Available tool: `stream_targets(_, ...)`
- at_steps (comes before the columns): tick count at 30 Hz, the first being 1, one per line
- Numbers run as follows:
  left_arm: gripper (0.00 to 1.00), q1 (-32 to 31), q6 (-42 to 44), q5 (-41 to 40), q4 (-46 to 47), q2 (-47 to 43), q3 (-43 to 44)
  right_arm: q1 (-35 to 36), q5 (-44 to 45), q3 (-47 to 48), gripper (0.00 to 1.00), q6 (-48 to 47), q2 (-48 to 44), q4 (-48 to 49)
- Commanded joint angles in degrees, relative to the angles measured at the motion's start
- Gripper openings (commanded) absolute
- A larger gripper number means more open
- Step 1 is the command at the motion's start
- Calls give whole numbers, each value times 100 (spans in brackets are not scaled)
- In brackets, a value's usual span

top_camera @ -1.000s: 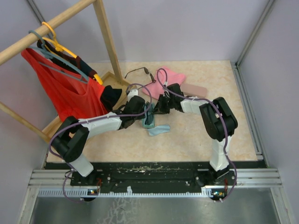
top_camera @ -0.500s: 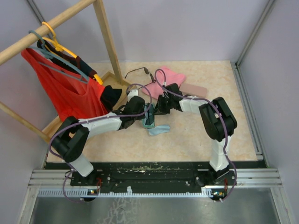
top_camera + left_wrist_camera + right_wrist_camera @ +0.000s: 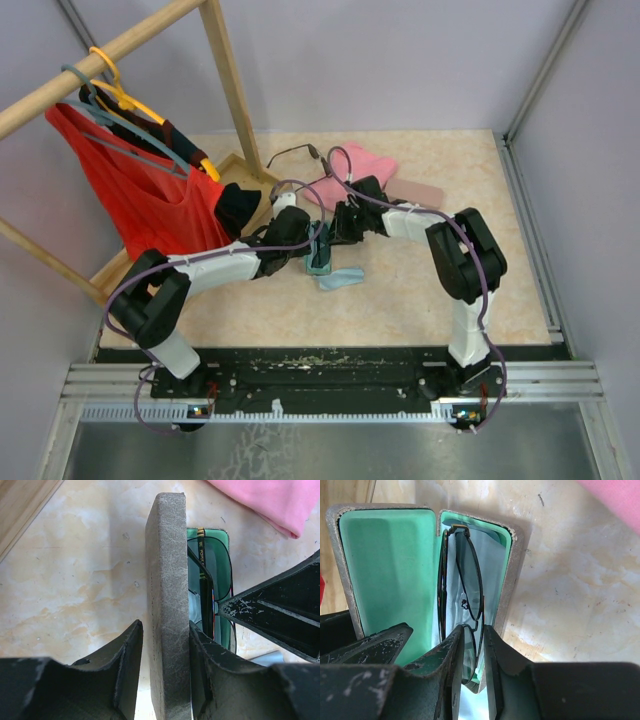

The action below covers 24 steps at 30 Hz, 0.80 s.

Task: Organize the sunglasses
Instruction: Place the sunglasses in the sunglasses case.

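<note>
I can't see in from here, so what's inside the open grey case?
The case holds folded dark sunglasses; the right gripper hides their lower end.

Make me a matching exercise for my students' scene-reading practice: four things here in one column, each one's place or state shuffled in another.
Things:
1. case lid
2. folded sunglasses
3. other sunglasses
4. red shirt

Places:
a. hanging on the rack
b. lying in the green-lined case
c. clamped in the left claw
d. lying on the table, at the back

Pairs: 1-c, 2-b, 3-d, 4-a
</note>
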Motion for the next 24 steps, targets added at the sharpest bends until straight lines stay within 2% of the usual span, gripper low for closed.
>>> stream_targets(1, 45, 47, 80, 19, 67, -184, -52, 41, 286, 262, 24, -256, -297, -210)
stream_targets(15, 45, 56, 90, 9, 54, -210, -63, 67, 1073, 381, 32, -683, -472, -716)
stream_targets(24, 46, 56, 107, 19, 54, -235, -78, 79, 1046, 257, 34, -729, -573, -602)
